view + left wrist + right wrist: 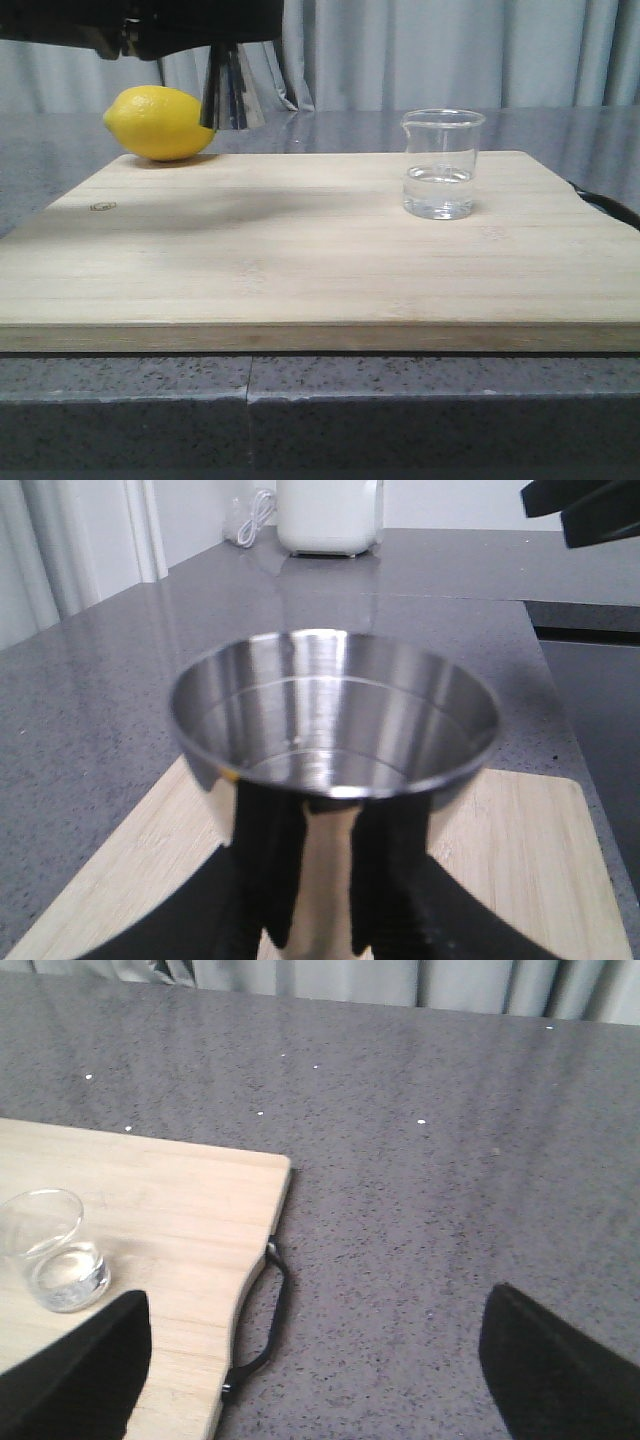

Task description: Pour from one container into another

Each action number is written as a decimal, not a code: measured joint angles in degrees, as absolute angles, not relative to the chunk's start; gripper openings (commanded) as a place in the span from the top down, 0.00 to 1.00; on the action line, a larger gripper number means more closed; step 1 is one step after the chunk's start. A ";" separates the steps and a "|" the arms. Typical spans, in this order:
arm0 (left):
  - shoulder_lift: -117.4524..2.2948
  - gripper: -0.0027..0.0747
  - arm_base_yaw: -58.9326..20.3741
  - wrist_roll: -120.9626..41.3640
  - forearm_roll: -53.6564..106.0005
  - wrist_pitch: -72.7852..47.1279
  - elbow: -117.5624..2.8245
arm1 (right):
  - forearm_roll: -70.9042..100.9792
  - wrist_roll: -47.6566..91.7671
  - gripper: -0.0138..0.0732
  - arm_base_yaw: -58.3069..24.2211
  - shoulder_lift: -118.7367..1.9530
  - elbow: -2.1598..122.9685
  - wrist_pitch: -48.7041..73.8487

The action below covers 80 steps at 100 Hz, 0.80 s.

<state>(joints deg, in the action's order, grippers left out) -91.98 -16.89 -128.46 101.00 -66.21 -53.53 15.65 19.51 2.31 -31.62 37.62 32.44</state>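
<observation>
One beaker (440,165), part-filled with clear liquid, stands on the right of one cutting board (300,270). One jigger (335,770) is clamped upright in the left gripper (320,920), lifted beside one lemon (160,122). Right gripper (310,1360): jaws wide apart, empty.

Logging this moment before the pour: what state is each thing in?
beaker: upright on the board, part full of clear liquid, untouched
jigger: held up off the board, open cup looks empty
left gripper: shut on the jigger
right gripper: open, holding nothing
lemon: resting at the board's far edge
</observation>
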 measured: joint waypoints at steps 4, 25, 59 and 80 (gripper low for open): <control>-91.98 0.71 -17.71 -128.46 101.00 -66.21 -54.06 | 18.11 21.62 0.14 2.31 -32.23 37.62 32.58; -91.98 0.71 -20.88 -128.46 100.89 -65.68 -56.30 | 33.62 37.85 0.14 2.31 -35.73 37.62 33.31; -91.98 0.71 -21.90 -128.46 100.89 -62.99 -57.29 | 48.20 53.45 0.14 2.31 -43.83 39.13 37.31; -91.98 0.71 -21.90 -128.46 100.89 -62.86 -57.29 | 48.26 53.51 0.15 2.31 -46.27 42.06 38.86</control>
<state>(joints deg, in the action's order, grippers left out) -91.98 -21.90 -128.46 100.89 -62.86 -57.29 48.26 53.51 2.31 -46.27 42.06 38.86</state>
